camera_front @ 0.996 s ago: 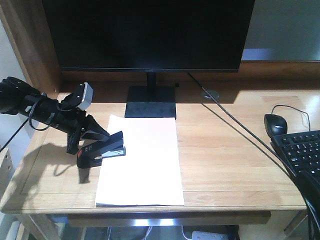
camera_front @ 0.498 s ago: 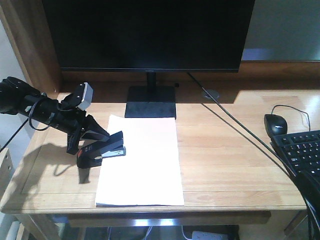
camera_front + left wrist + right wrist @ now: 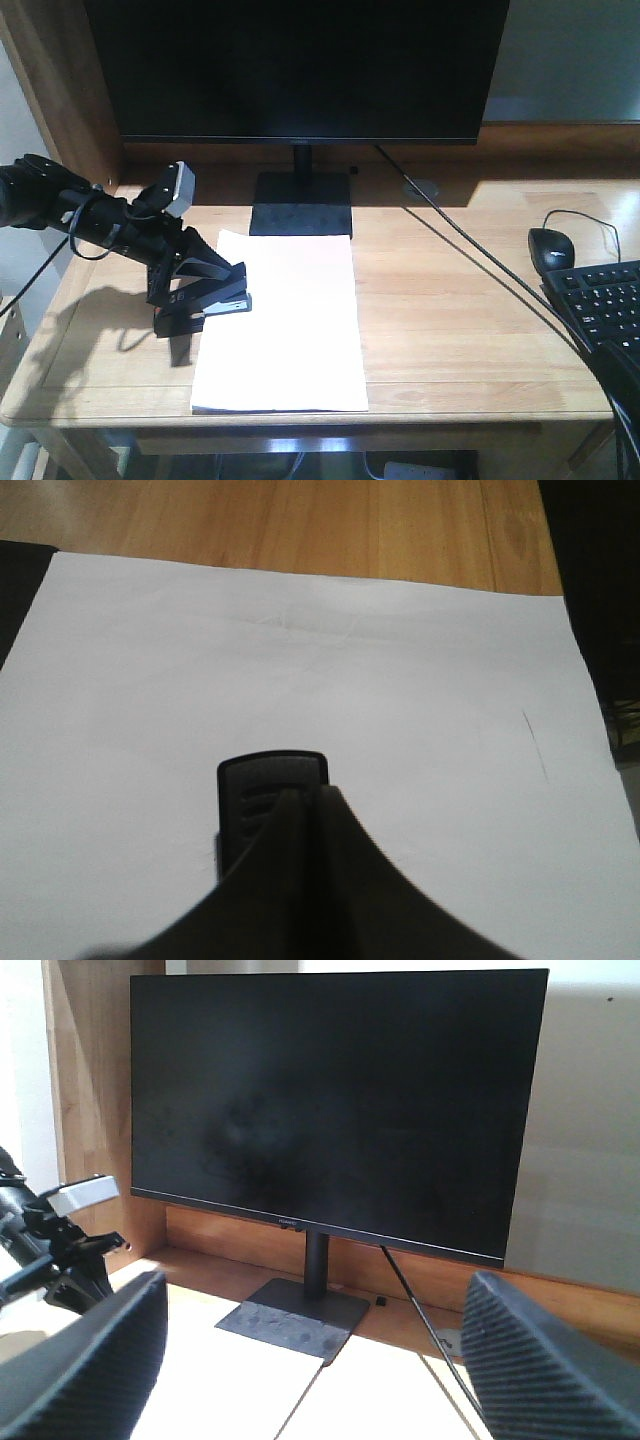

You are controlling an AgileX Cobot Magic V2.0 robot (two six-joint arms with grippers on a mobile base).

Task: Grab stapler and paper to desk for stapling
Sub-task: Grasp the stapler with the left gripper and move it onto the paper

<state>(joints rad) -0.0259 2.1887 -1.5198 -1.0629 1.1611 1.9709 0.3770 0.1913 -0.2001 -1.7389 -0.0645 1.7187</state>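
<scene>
- As far as the front view showed, the paper [image 3: 280, 325] already lay flat on the desk [image 3: 470, 330], in front of the monitor [image 3: 300, 65] and its stand [image 3: 300, 205]. My left gripper [image 3: 205, 290] was over the stapler [image 3: 215, 300] at the left edge of the sheet, jaws closed and empty. I judged that both things were brought to the desk, and that only the pressing of the staple was left. On the right of the desk were a mouse [image 3: 552, 245], a keyboard [image 3: 605, 310] and a cable [image 3: 470, 250], well apart from the sheet.
- When I looked through the left wrist camera, my fingers [image 3: 300, 880] met over the stapler's black end [image 3: 272, 790], and white paper filled nearly the whole picture, faintly creased, with bare light wood behind it. I could not tell whether the sheet sat inside the stapler's mouth.
- Although the right wrist view showed mostly the dark monitor against a pale wall and a wooden side panel [image 3: 85, 1090], my right gripper [image 3: 310, 1360] stood wide open and held nothing, above the desk.
</scene>
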